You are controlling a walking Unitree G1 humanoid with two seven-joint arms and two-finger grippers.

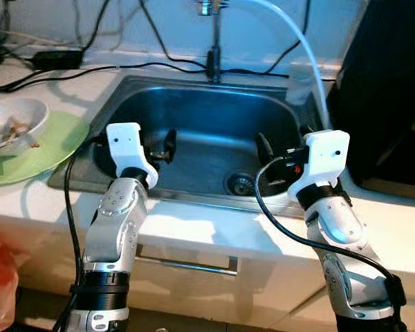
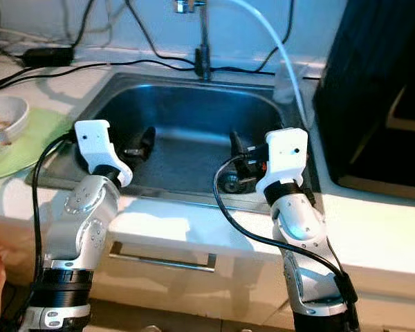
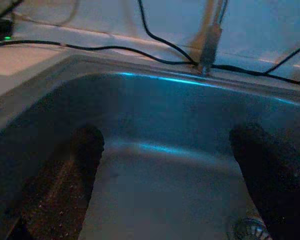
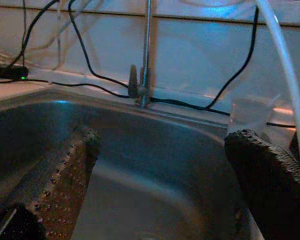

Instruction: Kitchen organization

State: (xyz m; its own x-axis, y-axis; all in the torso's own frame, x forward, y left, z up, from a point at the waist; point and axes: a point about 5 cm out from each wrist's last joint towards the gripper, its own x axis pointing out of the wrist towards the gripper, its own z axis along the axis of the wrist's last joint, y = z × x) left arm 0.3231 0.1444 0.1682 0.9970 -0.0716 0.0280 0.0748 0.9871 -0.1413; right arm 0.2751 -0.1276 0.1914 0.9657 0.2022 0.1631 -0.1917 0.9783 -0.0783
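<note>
1. Reaching over one stainless steel sink basin (image 1: 194, 114), we hold the left gripper (image 1: 162, 145) and the right gripper (image 1: 273, 155) above it, each with two fingers apart and holding nothing.
2. We count one drain (image 1: 240, 183) and one tap (image 1: 213, 41).
3. One white bowl (image 1: 14, 123) rests on one green plate (image 1: 48, 149), left of the sink.
4. One clear plastic cup (image 1: 299, 83) stands at the far right corner.

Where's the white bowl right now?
In the left eye view the white bowl sits on a green plate on the counter to the robot's left, beside the sink and well left of the left gripper.
</note>
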